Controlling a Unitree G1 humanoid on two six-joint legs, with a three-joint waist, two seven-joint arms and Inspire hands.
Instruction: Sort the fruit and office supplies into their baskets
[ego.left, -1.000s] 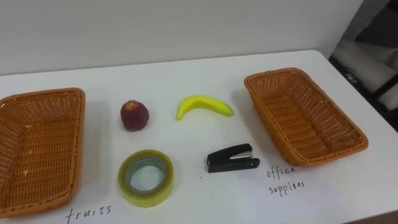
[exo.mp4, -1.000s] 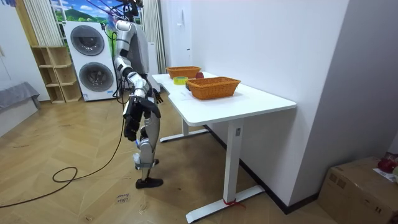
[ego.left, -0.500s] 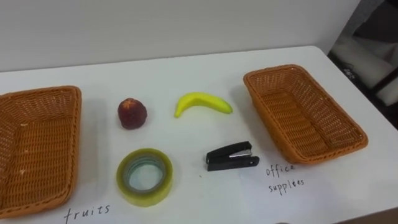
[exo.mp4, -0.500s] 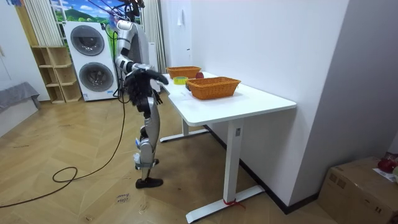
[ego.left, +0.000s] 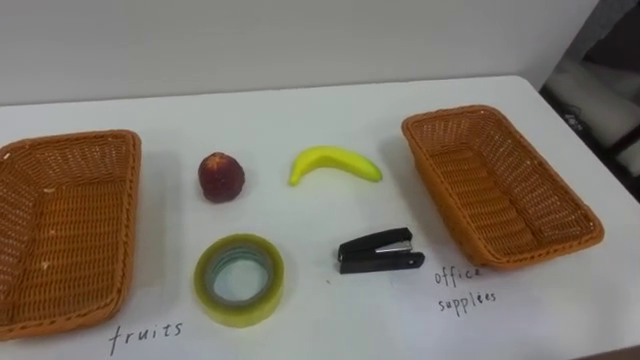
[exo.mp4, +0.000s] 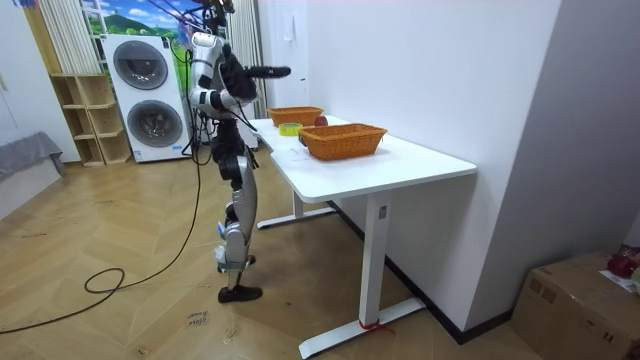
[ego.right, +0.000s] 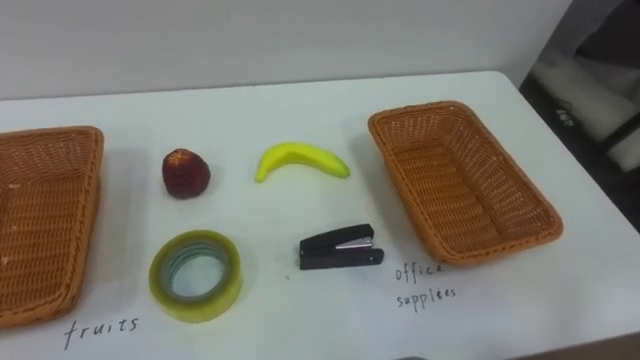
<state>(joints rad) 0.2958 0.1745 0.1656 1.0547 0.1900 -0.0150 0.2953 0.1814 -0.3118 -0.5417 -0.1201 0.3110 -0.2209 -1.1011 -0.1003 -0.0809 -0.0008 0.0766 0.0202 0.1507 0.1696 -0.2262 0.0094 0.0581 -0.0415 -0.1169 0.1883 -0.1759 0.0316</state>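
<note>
Left eye view: the red fruit (ego.left: 221, 177) and banana (ego.left: 336, 163) are seen between the fruit basket (ego.left: 60, 232) and the office basket (ego.left: 500, 190), with the tape roll (ego.left: 239, 279) and stapler (ego.left: 379, 251) nearer, all apart. In the room view a hand (exo.mp4: 281, 71) is held out toward the table (exo.mp4: 420, 160); its fingers cannot be made out

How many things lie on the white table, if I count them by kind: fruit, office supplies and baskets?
Fruit: 2, the red fruit and the banana
Office supplies: 2, the tape roll and the stapler
Baskets: 2, the left basket and the right basket
Total: 6
</note>
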